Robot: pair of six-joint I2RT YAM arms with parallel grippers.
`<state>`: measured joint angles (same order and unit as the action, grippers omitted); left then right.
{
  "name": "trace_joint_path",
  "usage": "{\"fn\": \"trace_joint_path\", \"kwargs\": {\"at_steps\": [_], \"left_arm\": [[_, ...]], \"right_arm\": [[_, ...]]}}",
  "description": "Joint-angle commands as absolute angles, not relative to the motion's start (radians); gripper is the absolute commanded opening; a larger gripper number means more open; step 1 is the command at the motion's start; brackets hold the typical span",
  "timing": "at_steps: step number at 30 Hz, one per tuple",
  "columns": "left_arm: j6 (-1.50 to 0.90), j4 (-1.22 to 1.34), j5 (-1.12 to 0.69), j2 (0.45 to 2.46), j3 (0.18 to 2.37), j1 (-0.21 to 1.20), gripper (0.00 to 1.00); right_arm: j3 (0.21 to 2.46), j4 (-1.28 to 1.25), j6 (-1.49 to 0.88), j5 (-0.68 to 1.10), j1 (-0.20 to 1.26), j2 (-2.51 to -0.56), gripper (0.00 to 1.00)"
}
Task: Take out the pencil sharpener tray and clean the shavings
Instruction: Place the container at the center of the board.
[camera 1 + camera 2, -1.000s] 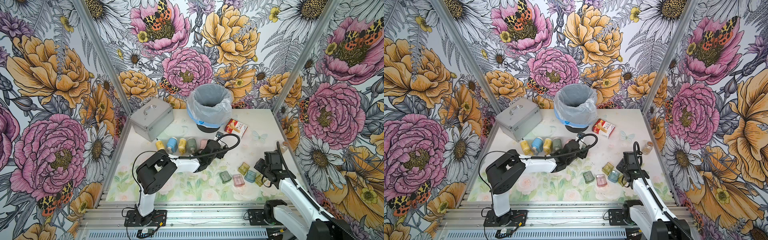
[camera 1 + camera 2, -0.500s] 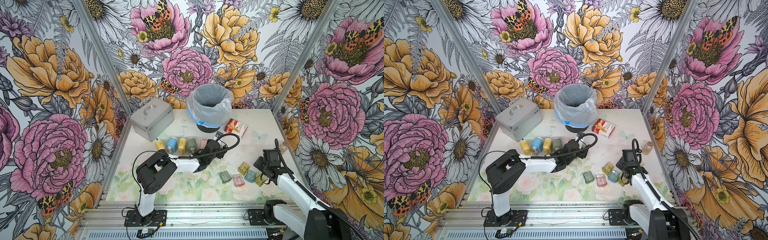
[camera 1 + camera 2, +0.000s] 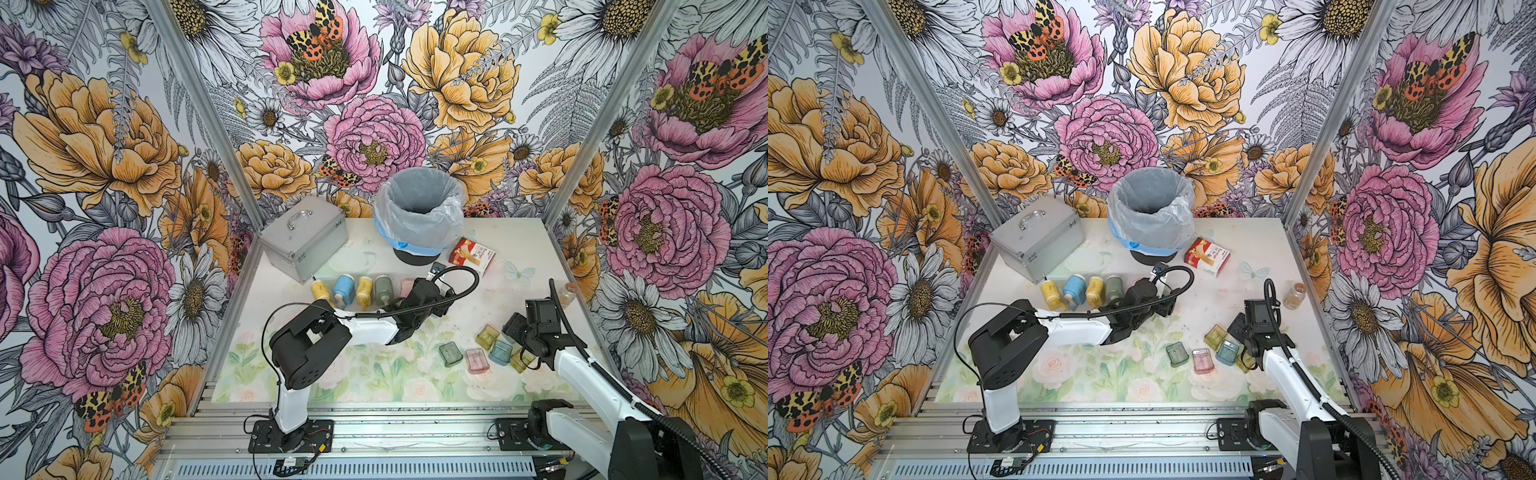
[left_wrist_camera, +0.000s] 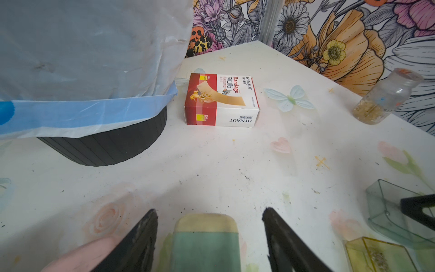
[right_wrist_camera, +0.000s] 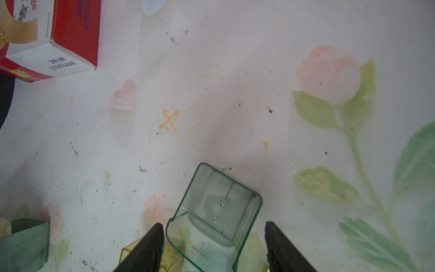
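One second on, right pincer [image 5: 213,227] has spread around green tray [image 5: 220,195].

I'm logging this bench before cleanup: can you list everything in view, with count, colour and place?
metal case: one, silver, back left of the table.
bin: one, black with pale liner, back centre.
bandage box: one, red and white, just right of the bin.
small bottle: one, clear, near the right wall.
sharpeners: six, yellow, blue, yellow, green, pink, green, in a row before the case.
trays: six, translucent yellow, green, pink, blue, yellow, green, clustered front right.
shavings: many, dark flecks, scattered over the table.
left claw: one, black, open, astride a green sharpener.
right claw: one, black, open, a tray lying between its fingers.
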<state>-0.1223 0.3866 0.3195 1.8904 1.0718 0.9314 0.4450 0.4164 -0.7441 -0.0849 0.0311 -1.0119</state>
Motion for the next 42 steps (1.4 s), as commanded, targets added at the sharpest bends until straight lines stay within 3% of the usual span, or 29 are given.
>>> {"fn": "trace_joint_path", "kwargs": {"at_steps": [1, 9, 17, 19, 29, 34, 42], "left_arm": [[-0.103, 0.405, 0.302, 1.835, 1.048, 0.921, 0.72], [-0.1, 0.35, 0.335, 1.722, 1.005, 0.911, 0.73], [-0.093, 0.272, 0.391, 1.608, 0.968, 0.904, 0.83], [-0.092, 0.241, 0.391, 1.584, 0.969, 0.896, 0.98], [-0.109, 0.119, 0.414, 1.43, 0.946, 0.846, 0.99], [-0.116, 0.058, 0.429, 1.364, 0.935, 0.813, 0.99], [-0.163, -0.009, 0.442, 1.221, 0.887, 0.713, 0.99]], "right_arm": [[0.457, 0.43, -0.746, -0.086, 0.023, -0.98, 0.69], [0.506, 0.431, -0.684, -0.067, 0.022, -0.963, 0.76], [0.59, 0.431, -0.62, -0.062, 0.024, -0.959, 0.84], [0.608, 0.43, -0.606, -0.063, 0.023, -0.961, 0.85], [0.664, 0.416, -0.568, -0.033, 0.023, -0.976, 0.9], [0.697, 0.388, -0.582, 0.056, 0.025, -0.949, 0.99], [0.762, 0.377, -0.536, 0.066, 0.041, -0.96, 0.99]]}}
